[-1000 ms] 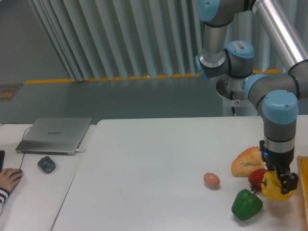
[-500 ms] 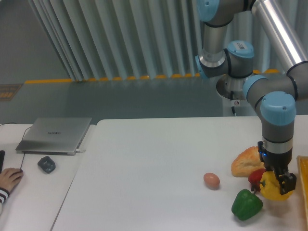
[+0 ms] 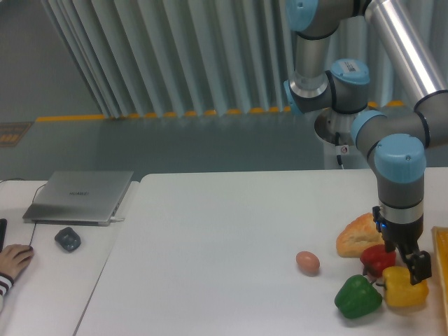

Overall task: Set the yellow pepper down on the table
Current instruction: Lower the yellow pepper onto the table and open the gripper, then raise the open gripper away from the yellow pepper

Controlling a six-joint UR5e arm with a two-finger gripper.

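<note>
We are at the set-down step: the yellow pepper (image 3: 404,288) sits low at the right end of the white counter (image 3: 210,238), apparently resting on the surface or just about to, though the contact line is hard to read from this angle. Our end effector (image 3: 407,264) is directly above it, its dark fingers reaching down around the pepper's top; the jaws have already let go. The pepper lies just beside the green pepper (image 3: 358,297) to its left and just in front of the smaller red pepper (image 3: 376,259), with a bread roll (image 3: 360,235) behind and an egg (image 3: 307,262) farther left. An orange edge (image 3: 442,273) borders the frame just to the right. The pepper looks blocky, about as tall as wide, so it has no clear long axis; it seems to lie on its side under the fingers, stem end pointing left. We judge the next move calls for lifting straight up, without nudging the crowded neighbours.
</note>
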